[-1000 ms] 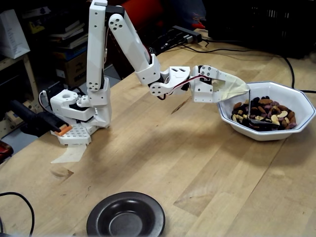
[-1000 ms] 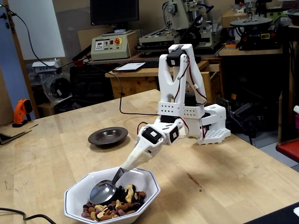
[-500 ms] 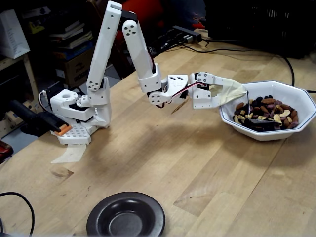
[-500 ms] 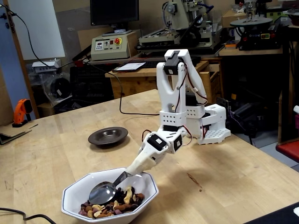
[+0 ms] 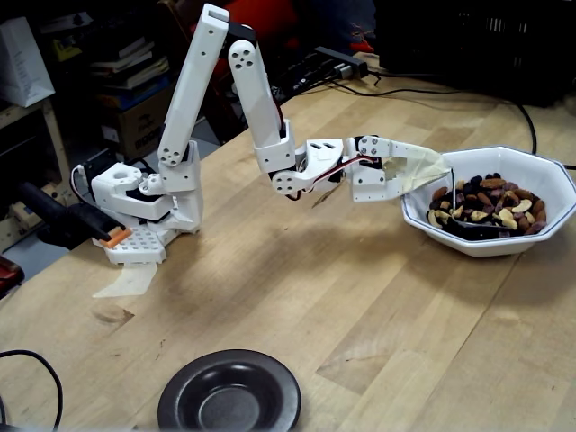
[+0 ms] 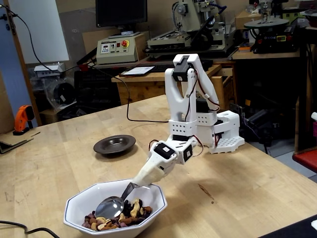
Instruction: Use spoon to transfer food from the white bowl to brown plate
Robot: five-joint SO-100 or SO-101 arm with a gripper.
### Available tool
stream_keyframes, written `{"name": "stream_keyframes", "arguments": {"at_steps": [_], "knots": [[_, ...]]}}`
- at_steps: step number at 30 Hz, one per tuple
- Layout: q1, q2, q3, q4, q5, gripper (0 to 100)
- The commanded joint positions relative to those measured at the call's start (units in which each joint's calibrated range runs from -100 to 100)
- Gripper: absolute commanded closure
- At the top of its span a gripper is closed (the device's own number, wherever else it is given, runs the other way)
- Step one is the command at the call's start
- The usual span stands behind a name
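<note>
I'm seeing a black monitor (image 6: 121,12) standing behind the beige control box (image 6: 122,48) with its red button. An orange drill (image 6: 21,119) is resting far left of that box, and a black cable (image 6: 130,106) is trailing down onto the table.

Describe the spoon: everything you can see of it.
The spoon is shiny silver metal with an oval bowl and a slim handle. Its handle runs up into the tape-wrapped tool, so the grip itself is hidden. It slants down into the white bowl, its tip low among the food. Its hollow faces the camera in one fixed view and looks empty. In the other fixed view only a thin edge of it shows.
</note>
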Motion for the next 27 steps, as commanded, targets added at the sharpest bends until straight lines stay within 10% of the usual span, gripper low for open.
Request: {"name": "stream_keyframes", "arguments": {"at_steps": [1, 27], "knots": [[-0.3, -0.1, 0.1, -0.1, -3.0, 96], [0.4, -12.5, 0.9, 0.7, -11.8, 96]]}}
